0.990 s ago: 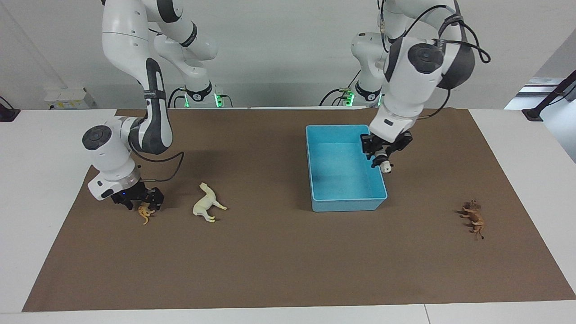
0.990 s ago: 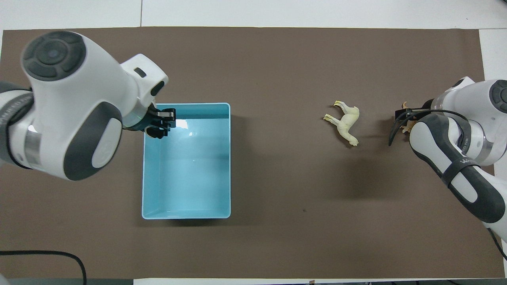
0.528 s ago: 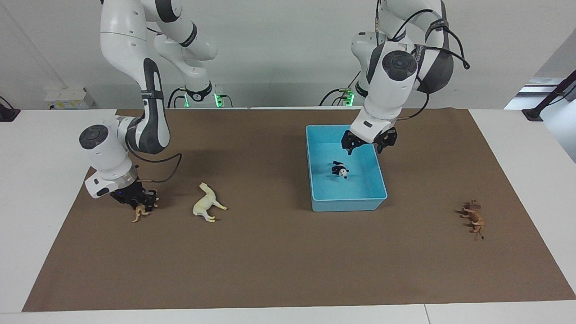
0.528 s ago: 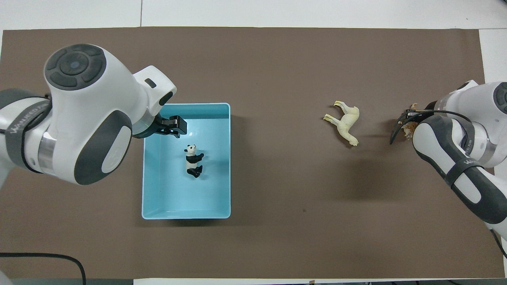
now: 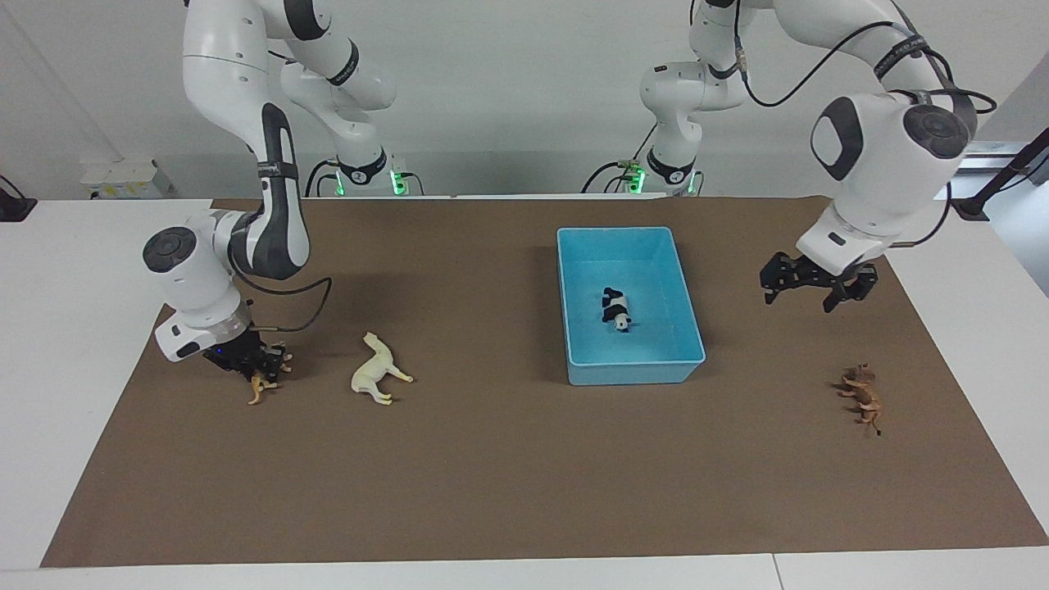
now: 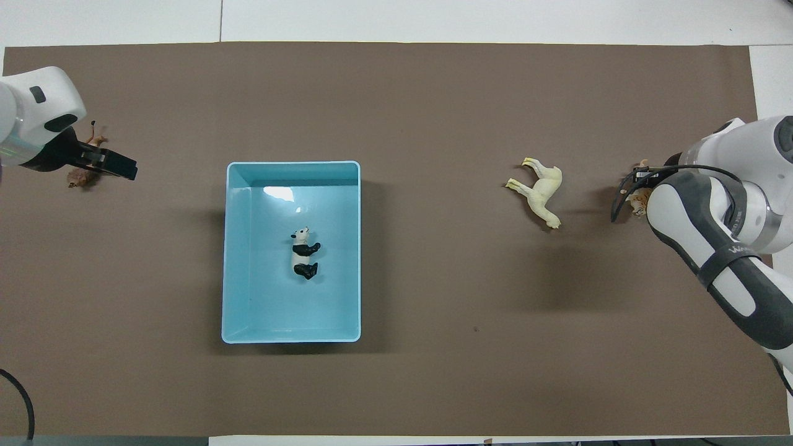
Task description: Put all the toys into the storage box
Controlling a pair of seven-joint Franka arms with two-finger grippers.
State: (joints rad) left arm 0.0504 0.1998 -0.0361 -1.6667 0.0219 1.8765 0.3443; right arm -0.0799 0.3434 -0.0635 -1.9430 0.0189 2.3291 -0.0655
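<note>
The black-and-white panda lies inside the light blue storage box. My left gripper hangs open and empty in the air, over the mat between the box and the brown lion. At the right arm's end, my right gripper is down at the mat and shut on the orange tiger, which the arm mostly hides from above. The cream-white horse lies on its side beside it, toward the box.
A brown mat covers the table, with white tabletop at both ends. The right arm and its cable reach in over the mat, on the side of the horse away from the box.
My left gripper opened and dropped the panda into the box, then swung out toward the lion. My right gripper closed on the tiger.
</note>
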